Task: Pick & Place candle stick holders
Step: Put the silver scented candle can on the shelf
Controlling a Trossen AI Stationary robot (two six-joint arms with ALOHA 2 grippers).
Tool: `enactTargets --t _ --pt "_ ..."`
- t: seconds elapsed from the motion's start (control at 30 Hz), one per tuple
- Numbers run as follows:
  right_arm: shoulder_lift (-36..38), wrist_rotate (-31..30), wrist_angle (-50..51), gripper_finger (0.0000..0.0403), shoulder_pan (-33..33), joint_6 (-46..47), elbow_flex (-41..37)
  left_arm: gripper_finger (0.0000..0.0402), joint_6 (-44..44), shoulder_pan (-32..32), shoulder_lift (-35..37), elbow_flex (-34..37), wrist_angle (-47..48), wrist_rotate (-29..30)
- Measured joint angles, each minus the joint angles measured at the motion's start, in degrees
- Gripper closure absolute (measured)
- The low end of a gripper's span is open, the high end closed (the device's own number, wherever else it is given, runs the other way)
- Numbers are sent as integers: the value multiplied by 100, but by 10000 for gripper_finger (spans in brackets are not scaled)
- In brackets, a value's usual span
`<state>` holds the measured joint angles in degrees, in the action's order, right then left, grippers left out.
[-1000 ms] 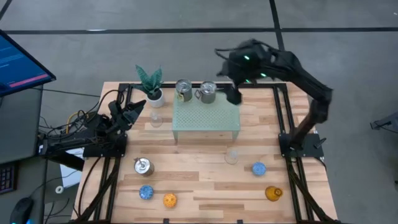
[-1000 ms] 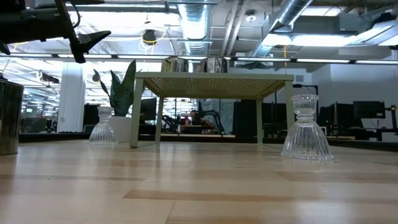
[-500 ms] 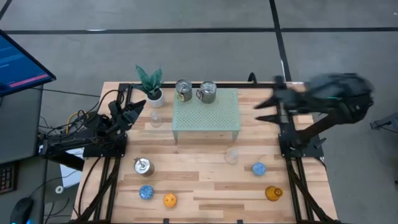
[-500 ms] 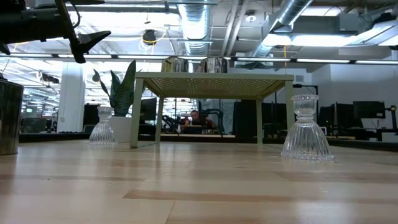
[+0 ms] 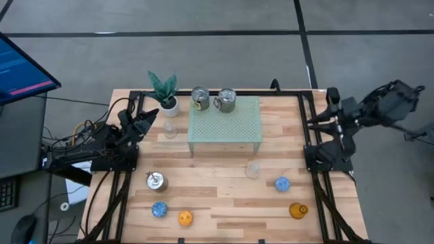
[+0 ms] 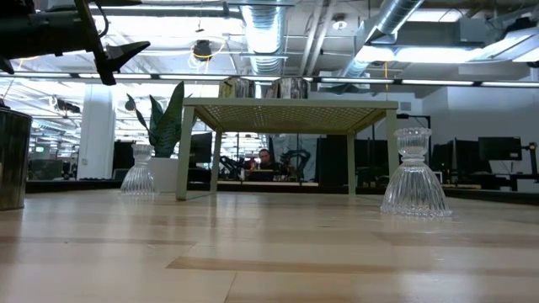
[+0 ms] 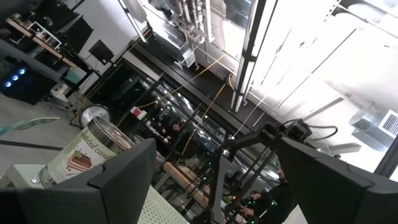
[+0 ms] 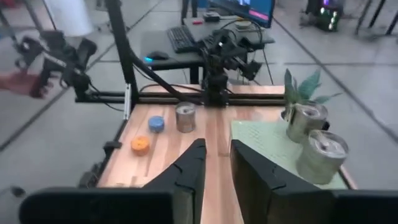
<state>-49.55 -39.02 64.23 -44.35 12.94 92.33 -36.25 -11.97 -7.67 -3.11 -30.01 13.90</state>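
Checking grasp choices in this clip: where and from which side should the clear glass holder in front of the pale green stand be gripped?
Grip the clear glass holder at its narrow neck, under the cup and above the flared ribbed base. It stands upright with bare table around it, so coming straight down from above looks best, the right tool being the nearer arm. The wide skirt would likely slip from the fingers.

Looks like an open-plan office lab: exposed ceiling ducts (image 6: 261,29), rows of monitors (image 6: 497,150), a desk with keyboard (image 8: 182,38).
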Motion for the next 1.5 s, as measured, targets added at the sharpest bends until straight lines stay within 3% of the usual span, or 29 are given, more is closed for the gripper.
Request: enactTargets --t 0.17,0.3,0.4,0.47,0.83,0.93,1.1,1.23,1.37,1.5 --pt "688 268 -1618 339 -259 -1523 -1147 64 0 0 1 -1 -5 -1" --pt "1421 1676 -3269 339 -343 -2920 -1868 64 -1 0 1 1 -30 -1" --pt "2021 2675 -3887 339 -344 -3176 -2207 64 -74 0 1 0 -85 -1" --pt "2325 2954 -4157 339 -344 -3230 -2431 64 -188 0 -1 -1 -183 -1" --pt "3625 3048 -4373 339 -362 -3089 -3598 64 -216 0 1 1 -696 122" --pt "3893 3413 -4495 341 -453 -3087 -3944 64 -175 0 -1 1 -708 159" --pt "4113 3647 -5138 364 -700 -3087 -4571 64 -149 0 1 1 -748 733" --pt "4053 3601 -5601 397 -849 -2770 -4994 64 -139 2 -1 1 -759 924" --pt "3654 2849 -5734 395 -955 -2295 -5304 64 -46 0 0 0 -757 1115" --pt "3333 2580 -5802 401 -830 -1671 -5524 64 -182 0 1 1 -762 1110"
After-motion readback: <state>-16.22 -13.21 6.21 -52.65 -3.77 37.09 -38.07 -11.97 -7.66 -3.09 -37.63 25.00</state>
